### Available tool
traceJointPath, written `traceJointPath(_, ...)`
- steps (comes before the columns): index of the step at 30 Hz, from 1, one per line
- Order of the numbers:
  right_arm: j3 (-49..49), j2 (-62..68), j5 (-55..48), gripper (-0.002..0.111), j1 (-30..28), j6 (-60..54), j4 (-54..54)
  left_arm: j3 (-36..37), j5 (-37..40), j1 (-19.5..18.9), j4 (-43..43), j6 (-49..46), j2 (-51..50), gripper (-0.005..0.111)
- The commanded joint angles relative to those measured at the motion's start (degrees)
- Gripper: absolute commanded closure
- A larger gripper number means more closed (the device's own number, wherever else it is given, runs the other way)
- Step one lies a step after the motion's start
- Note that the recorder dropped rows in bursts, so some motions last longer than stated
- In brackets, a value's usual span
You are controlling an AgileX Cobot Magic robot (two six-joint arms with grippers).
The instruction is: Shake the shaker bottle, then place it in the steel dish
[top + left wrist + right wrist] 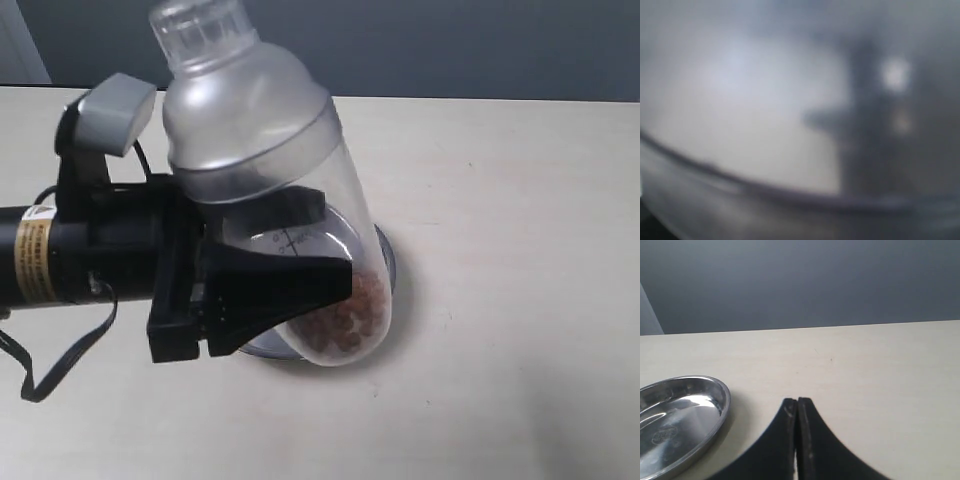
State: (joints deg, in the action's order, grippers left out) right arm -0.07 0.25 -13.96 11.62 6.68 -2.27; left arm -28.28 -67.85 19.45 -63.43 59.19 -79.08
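The shaker bottle (262,160) hangs high in the exterior view, close to the camera, tilted with its frosted dome and cap toward the top left and brown granules (352,315) pooled at its lower end. My left gripper (275,262) is shut on its clear body from the left. Below and behind it, only a sliver of the steel dish (385,262) shows. In the left wrist view the shaker bottle (765,100) is a grey blur that fills the frame. My right gripper (797,401) is shut and holds nothing, above the table beside the steel dish (677,420).
The pale wooden table (520,250) stretches to the right and front of the dish. A dark grey wall (800,280) runs behind the table's far edge. A black cable (65,355) dangles under the left arm.
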Motion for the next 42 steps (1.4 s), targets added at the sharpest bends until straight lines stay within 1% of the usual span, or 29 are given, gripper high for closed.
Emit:
traceJointPath(1,0.07,-0.25,0.87,0.109,-0.24,0.00,-0.22,-1.42,-2.11,0.15,1.65,1.64,2.81,0.106)
traceJointPath(4,0.07,-0.25,0.87,0.109,-0.24,0.00,-0.22,-1.40,-2.11,0.15,0.64,5.21,3.05,0.106)
traceJointPath(6,0.07,-0.25,0.74,0.109,-0.24,0.00,-0.22,-1.40,3.32,0.15,-2.74,8.12,3.05,0.106)
traceJointPath(7,0.07,-0.25,0.74,0.109,-0.24,0.00,-0.22,-1.40,7.82,0.15,-6.05,9.67,3.05,0.106)
traceJointPath(9,0.07,-0.25,0.74,0.109,-0.24,0.00,-0.22,-1.40,14.35,0.15,-10.65,11.43,3.05,0.106)
traceJointPath(10,0.07,-0.25,0.74,0.109,-0.24,0.00,-0.22,-1.40,17.23,0.15,-12.19,11.82,3.05,0.106)
traceJointPath(11,0.07,-0.25,0.74,0.109,-0.24,0.00,-0.22,-1.40,18.74,0.15,-11.83,11.82,3.05,0.106)
traceJointPath(13,0.07,-0.25,0.74,0.109,-0.24,0.00,-0.22,-3.26,18.47,0.15,-9.29,10.60,3.44,0.106)
traceJointPath(15,0.07,-0.25,0.74,0.109,-0.24,0.00,-0.22,-6.61,18.58,0.15,-9.75,10.19,4.97,0.106)
traceJointPath(16,0.07,-0.25,0.74,0.109,-0.24,0.00,-0.22,-9.68,19.50,0.15,-11.00,10.76,6.11,0.106)
traceJointPath(18,0.07,-0.25,0.74,0.109,-0.24,0.00,-0.22,-14.13,22.87,0.15,-13.92,15.43,8.41,0.106)
traceJointPath(20,0.07,-0.25,0.74,0.109,-0.24,0.00,-0.22,-17.60,27.99,0.15,-19.01,20.34,10.56,0.106)
traceJointPath(22,0.07,-0.25,0.74,0.109,-0.24,0.00,-0.22,-18.02,32.48,0.15,-25.18,24.93,11.04,0.106)
traceJointPath(24,0.07,-0.25,0.74,0.109,-0.24,0.00,-0.22,-16.24,34.86,0.15,-29.58,29.92,9.30,0.106)
traceJointPath(26,0.07,-0.25,0.74,0.109,-0.24,0.00,-0.22,-13.28,36.15,0.15,-31.11,33.88,6.07,0.106)
traceJointPath(28,0.07,-0.25,0.86,0.109,-0.24,0.00,-0.22,-10.78,36.85,0.15,-31.71,34.69,1.96,0.106)
traceJointPath(30,0.07,-0.25,0.86,0.109,-0.24,0.00,-0.22,-10.87,36.42,0.15,-32.23,36.28,1.01,0.106)
traceJointPath(32,0.07,-0.25,0.86,0.109,-0.24,0.00,-0.22,-13.82,33.82,0.15,-32.23,38.72,2.98,0.106)
traceJointPath(35,0.07,-0.25,0.86,0.109,-0.24,0.00,-0.22,-21.88,32.38,0.15,-33.62,39.83,9.74,0.106)
traceJointPath(37,0.07,-0.25,0.86,0.109,-0.24,0.00,-0.22,-25.22,35.07,0.15,-35.85,41.30,13.33,0.106)
traceJointPath(38,0.07,-0.25,0.86,0.109,-0.24,0.00,-0.22,-25.37,37.08,0.15,-36.52,43.45,14.44,0.106)
traceJointPath(40,0.07,-0.25,0.86,0.109,-0.24,0.00,-0.22,-22.84,37.95,0.15,-36.52,45.48,13.71,0.106)
traceJointPath(42,0.07,-0.25,0.86,0.109,-0.24,0.00,-0.22,-17.32,37.66,0.15,-36.52,45.53,11.20,0.106)
